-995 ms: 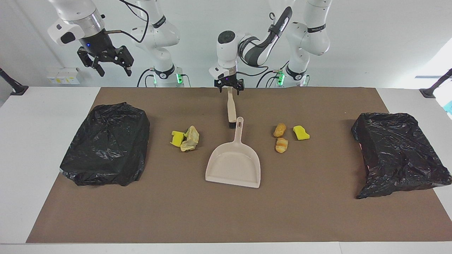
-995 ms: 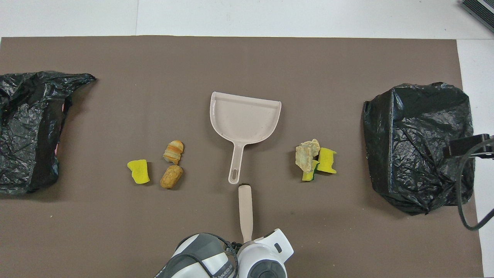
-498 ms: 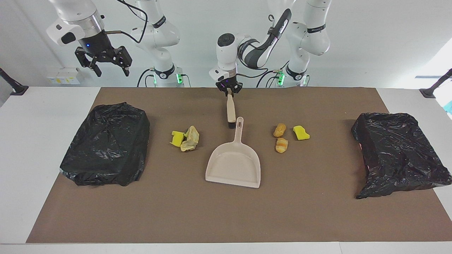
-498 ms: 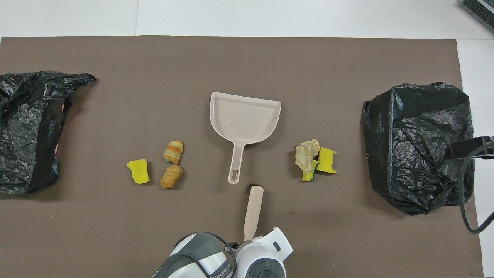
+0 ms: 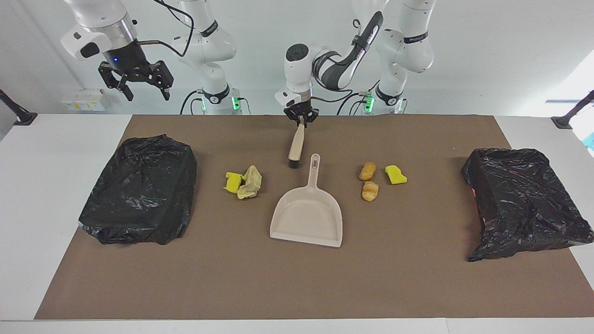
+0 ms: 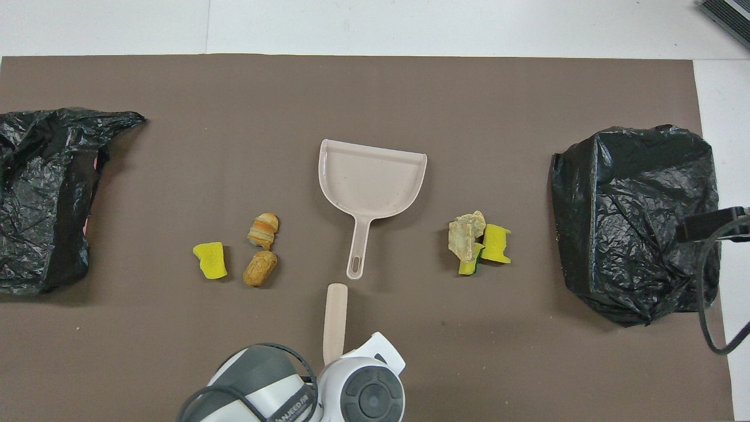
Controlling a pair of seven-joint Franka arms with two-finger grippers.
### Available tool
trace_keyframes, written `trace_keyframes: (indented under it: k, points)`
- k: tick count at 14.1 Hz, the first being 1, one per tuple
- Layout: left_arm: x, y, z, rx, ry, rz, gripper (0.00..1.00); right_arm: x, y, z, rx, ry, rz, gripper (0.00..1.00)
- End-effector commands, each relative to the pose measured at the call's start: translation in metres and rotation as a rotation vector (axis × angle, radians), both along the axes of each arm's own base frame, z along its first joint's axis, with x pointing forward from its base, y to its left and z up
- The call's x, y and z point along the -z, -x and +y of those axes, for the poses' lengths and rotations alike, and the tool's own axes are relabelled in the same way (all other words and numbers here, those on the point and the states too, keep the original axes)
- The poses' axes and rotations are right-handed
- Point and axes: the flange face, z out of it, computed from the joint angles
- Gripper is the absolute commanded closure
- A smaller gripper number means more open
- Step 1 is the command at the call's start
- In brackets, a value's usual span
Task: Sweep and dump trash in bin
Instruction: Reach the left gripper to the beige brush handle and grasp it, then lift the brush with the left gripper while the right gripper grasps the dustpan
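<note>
Brush (image 5: 296, 142) swung; left gripper (image 5: 301, 118) clamps it; right gripper (image 5: 139, 90) agape.

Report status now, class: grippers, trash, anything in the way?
Left gripper shut on brush, hanging by the dustpan handle. Right gripper open, waiting above a black bag. Trash unswept on the mat, none in the dustpan. Nothing blocking.

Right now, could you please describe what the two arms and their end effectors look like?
Both arms are glossy white with grey joint bands and loose black cables. The left end effector is small and black; the right end effector is bulkier and black, under a silver collar with a blue light.
</note>
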Motion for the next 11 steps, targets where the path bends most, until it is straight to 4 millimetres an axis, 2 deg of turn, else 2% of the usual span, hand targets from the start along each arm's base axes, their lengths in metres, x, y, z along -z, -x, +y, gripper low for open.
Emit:
trace_keyframes:
  k: [1, 3, 4, 7, 8, 11]
  points:
    - [-0.016, -0.03, 0.039, -0.099, -0.007, 0.01, 1.0, 0.002, 0.013, 0.001, -0.024, 0.007, 0.014, 0.0]
    - [-0.029, -0.064, 0.065, -0.145, 0.014, 0.0, 1.0, 0.01, 0.014, 0.014, -0.038, 0.008, 0.038, 0.0]
    - [-0.036, -0.083, 0.086, -0.123, 0.042, 0.0, 1.0, 0.017, 0.009, 0.031, -0.029, 0.013, 0.044, 0.0]
    - [-0.052, -0.13, 0.138, -0.062, 0.102, 0.0, 1.0, 0.05, -0.016, 0.119, 0.014, 0.025, 0.029, 0.0]
    - [-0.051, -0.139, 0.153, -0.026, 0.114, 0.005, 1.0, 0.065, -0.027, 0.138, 0.038, 0.025, 0.022, 0.0]
    - [-0.046, -0.174, 0.218, 0.062, 0.153, 0.009, 1.0, 0.123, -0.051, 0.198, 0.067, 0.015, 0.048, 0.0]
